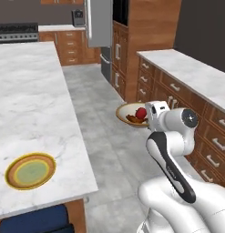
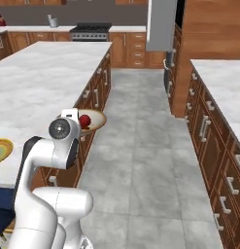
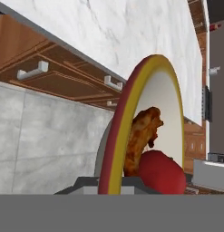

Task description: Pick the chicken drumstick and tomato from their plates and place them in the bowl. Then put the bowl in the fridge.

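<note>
Left base view shows the bowl held up over the grey floor of the aisle, between the marble island and the counter run on the arm's right, with the white arm's hand hiding the bowl's near edge. The gripper is clamped shut on the bowl's rim, as the hand view shows: the rim rises straight up from between the finger tips. Inside the bowl lie the tomato and the chicken drumstick, touching each other. In the hand view the drumstick's long axis runs up the picture, along the bowl's inner face away from the fingers, with the tomato at its nearer end. The bowl sits roughly level in both base views. The yellow-rimmed plate rests near the island's near edge. The fridge stands at the far end of the aisle, beside the tall wooden cabinet.
</note>
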Controlling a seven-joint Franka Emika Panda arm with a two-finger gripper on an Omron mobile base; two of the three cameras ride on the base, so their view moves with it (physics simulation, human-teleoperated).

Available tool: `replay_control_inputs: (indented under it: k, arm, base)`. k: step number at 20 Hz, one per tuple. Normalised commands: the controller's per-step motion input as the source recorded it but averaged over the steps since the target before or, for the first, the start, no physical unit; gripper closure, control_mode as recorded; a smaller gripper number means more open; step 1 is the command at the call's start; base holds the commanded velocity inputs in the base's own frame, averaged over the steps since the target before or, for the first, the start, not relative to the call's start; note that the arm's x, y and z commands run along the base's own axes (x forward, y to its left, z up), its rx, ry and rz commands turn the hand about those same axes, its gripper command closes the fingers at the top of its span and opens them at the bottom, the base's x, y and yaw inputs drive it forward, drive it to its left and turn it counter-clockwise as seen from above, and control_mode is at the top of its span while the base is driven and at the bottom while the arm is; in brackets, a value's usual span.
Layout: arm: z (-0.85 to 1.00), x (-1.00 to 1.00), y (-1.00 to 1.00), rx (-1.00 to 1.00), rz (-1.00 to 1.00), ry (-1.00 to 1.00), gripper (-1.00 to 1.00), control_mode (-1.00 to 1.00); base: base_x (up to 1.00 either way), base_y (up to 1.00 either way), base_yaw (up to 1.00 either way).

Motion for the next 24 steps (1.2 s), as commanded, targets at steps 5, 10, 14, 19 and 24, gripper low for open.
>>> replay_control_inputs:
  k: [5,10,14,19,24]
  arm:
    - [0.00,0.00,0.00,0.00,0.00,0.00,1.00,1.00]
    - [0.00,0.00,0.00,0.00,0.00,0.00,1.00,1.00]
    - [0.00,0.00,0.00,0.00,0.00,0.00,1.00,1.00]
    - [0.00,0.00,0.00,0.00,0.00,0.00,1.00,1.00]
    - [0.00,0.00,0.00,0.00,0.00,0.00,1.00,1.00]
  base:
    - [0.91,0.00,0.00]
    - [0.85,-0.16,0.04]
    - [0.85,-0.14,0.03]
    - [0.86,-0.12,0.02]
    - [0.85,-0.11,0.02]
